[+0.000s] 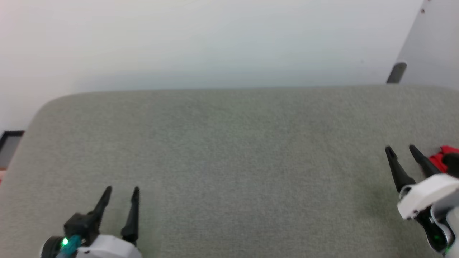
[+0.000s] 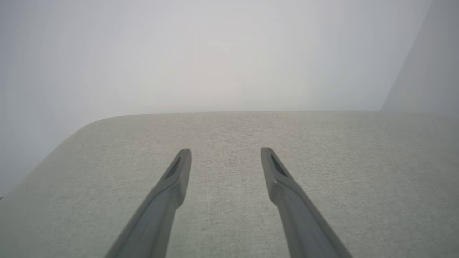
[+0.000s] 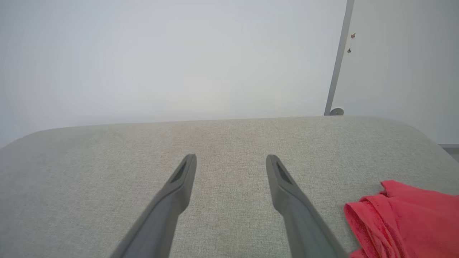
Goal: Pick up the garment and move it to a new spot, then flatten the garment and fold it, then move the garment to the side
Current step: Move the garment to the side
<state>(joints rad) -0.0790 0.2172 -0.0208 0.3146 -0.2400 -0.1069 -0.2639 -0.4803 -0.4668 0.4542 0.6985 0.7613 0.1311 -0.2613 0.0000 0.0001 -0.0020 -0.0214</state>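
Both grippers released over the grey table; garment at the right edge.
The garment was bunched red cloth with soft rolled folds at its left end, and any lettering was hidden in the bunching. It lay on the table's right side, just right of the right gripper and outside its jaws, which stood wide apart and empty. The left gripper, near left, was likewise spread and empty, well apart from the garment.

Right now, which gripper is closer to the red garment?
The right gripper: the garment lies just right of its open jaws. The left gripper is far across the cushion.
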